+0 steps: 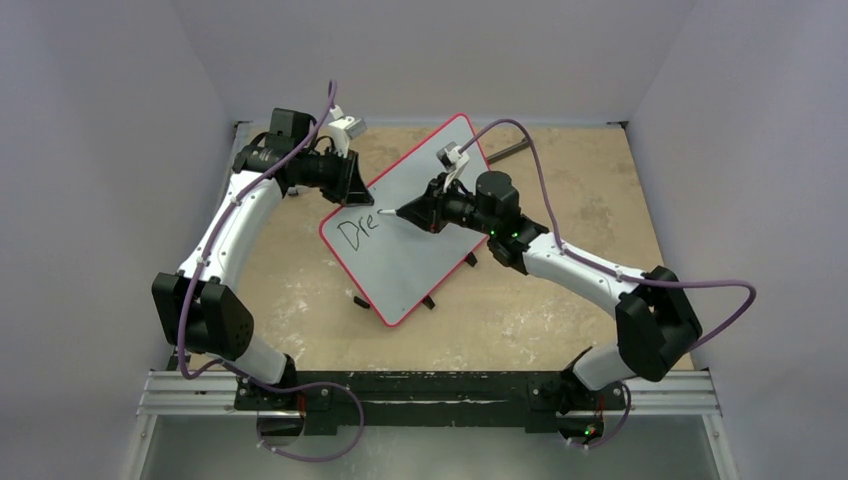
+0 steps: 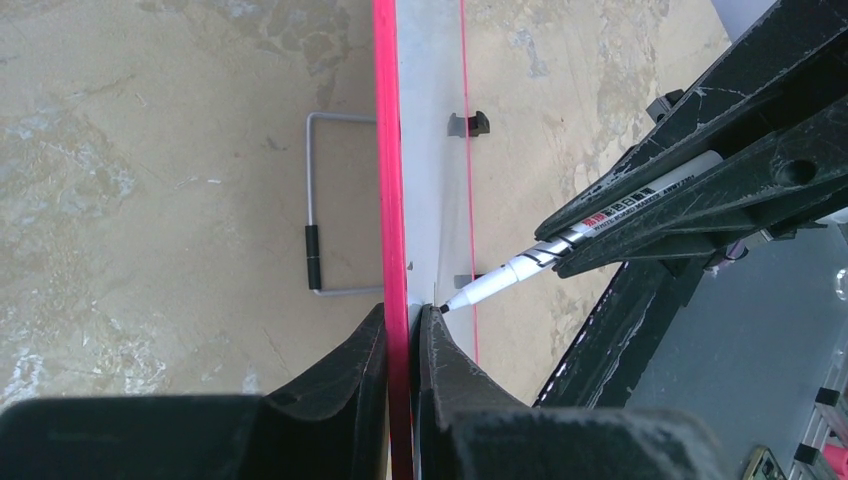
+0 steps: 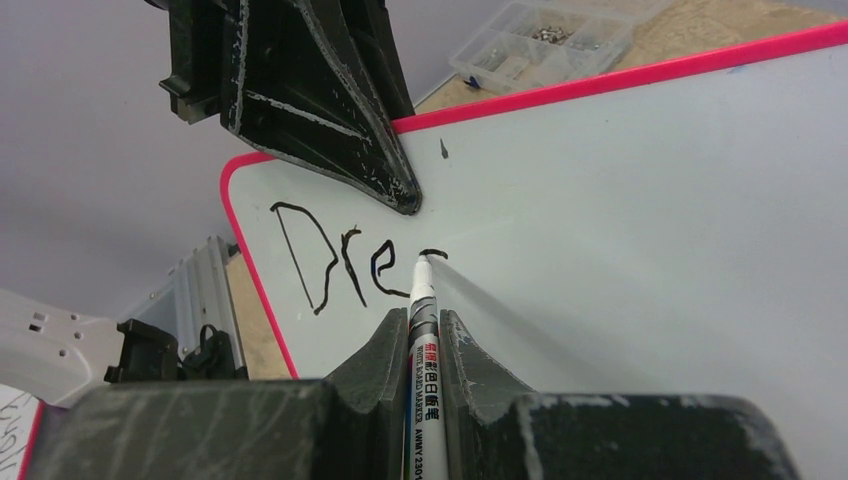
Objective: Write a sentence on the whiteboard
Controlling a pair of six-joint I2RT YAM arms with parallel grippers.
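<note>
The board [image 1: 415, 235] sits askew at the middle of the table [image 1: 570, 310], one corner toward the back wall and its red rim all round. The left gripper [image 2: 403, 312] is clamped on the rim of the board's left edge, one finger on each face. In the left wrist view the board is seen edge-on. On its back side a grey wire loop [image 2: 312, 205] with a black sleeve sticks out, and small black clips [image 2: 470, 124] sit on the other side.

The right gripper [image 3: 425, 318] is closed tight on a marker [image 3: 424, 345], a white barrel with red and black print that runs out between the fingers. Its tip touches the white face just right of the writing.

Of the sentence [image 3: 335, 262] only "Dre" stands there, in large slanted black letters near the board's left corner. A short fresh stroke [image 3: 434, 253] lies at the marker tip.

Beyond the board's far edge the right wrist view shows a clear plastic box [image 3: 545, 40] split into compartments. Small metal bits lie in a few of them, too blurred to tell what they are.
</note>
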